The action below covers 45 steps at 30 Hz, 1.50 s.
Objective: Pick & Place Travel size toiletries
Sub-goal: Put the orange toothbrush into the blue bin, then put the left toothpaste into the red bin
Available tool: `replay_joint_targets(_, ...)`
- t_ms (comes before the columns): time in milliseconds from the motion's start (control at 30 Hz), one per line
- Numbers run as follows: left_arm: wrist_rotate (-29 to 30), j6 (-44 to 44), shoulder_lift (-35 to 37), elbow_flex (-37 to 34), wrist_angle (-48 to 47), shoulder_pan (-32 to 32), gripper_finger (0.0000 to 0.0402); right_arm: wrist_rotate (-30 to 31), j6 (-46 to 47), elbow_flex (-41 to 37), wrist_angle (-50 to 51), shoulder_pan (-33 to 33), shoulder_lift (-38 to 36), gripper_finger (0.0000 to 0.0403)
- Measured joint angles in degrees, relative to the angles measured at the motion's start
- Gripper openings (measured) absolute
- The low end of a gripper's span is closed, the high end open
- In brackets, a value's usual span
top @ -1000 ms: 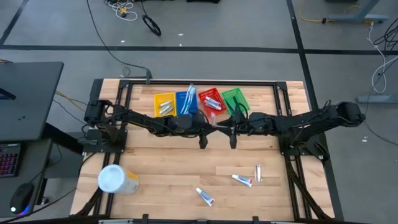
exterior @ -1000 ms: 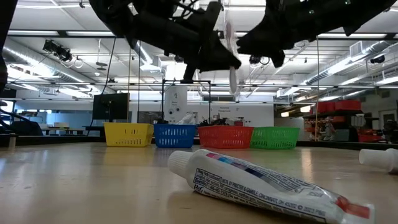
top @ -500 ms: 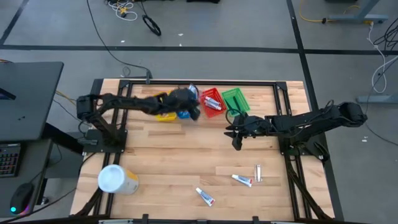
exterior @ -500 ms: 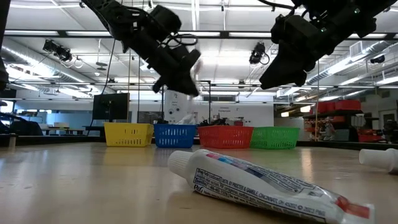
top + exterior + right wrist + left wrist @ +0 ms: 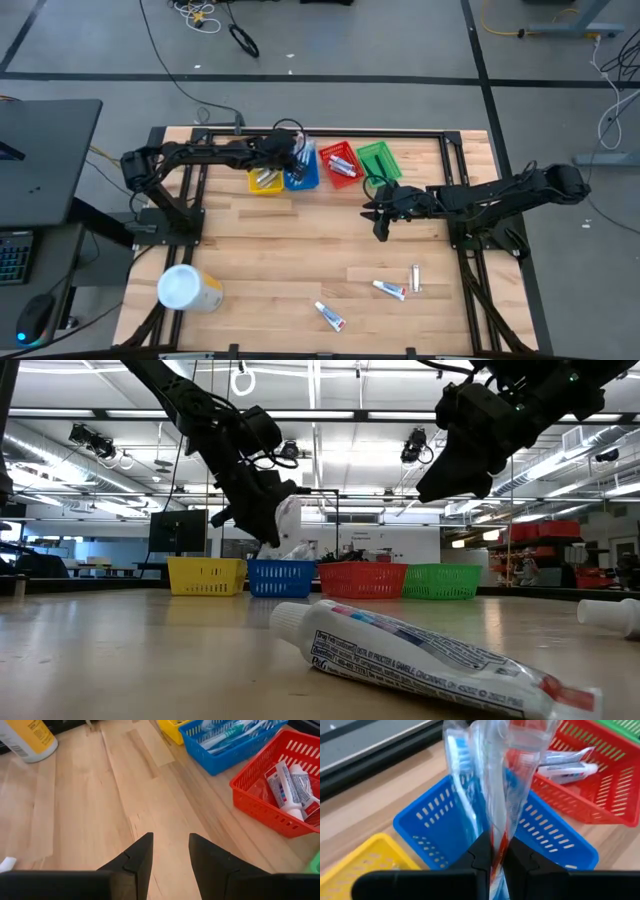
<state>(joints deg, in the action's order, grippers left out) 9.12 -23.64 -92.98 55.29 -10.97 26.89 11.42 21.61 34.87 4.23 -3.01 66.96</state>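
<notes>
Nearest you, two small white printed tubes [image 5: 389, 289] and one silvery item lie loose on the wooden counter [image 5: 300, 260]. Your right gripper [image 5: 378, 228] waits mid-counter, fingers apart, empty. Farthest, your left gripper [image 5: 297, 160] is clamped on a clear-wrapped toothbrush [image 5: 487, 785] over the blue plastic basket [image 5: 540, 837], likely for dropping.

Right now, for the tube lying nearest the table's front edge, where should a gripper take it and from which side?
Grip the toothpaste tube mid-body, coming straight down with the gripper fingers across its width. It lies flat and diagonal on the table, clear of the other tube, and its body is wider than the cap end.
</notes>
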Motion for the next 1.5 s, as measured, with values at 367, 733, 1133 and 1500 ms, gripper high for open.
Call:
replay_joint_targets(367, -3.0, -2.8, -4.7, 0.1, -0.9, 0.1, 0.0049, -0.1, 0.2, 0.0, -0.6, 0.0, 0.0, 0.0136)
replay_joint_targets(733, -3.1, -2.5, -4.7, 0.1, -3.2, 0.7, 0.012, 0.0, 0.0, 0.0, -0.6, 0.0, 0.0, 0.0136)
replay_joint_targets(1133, -2.0, 3.6, 1.4, 0.1, -4.1, -0.4, 0.0172, -5.7, -1.1, 0.0, 0.0, -0.8, 1.1, 0.014)
replay_joint_targets(1500, 0.4, 7.7, 13.0, 0.1, -7.3, -10.4, 0.0154, -5.7, 0.4, 0.0, -0.3, -4.3, 4.7, 0.0183)
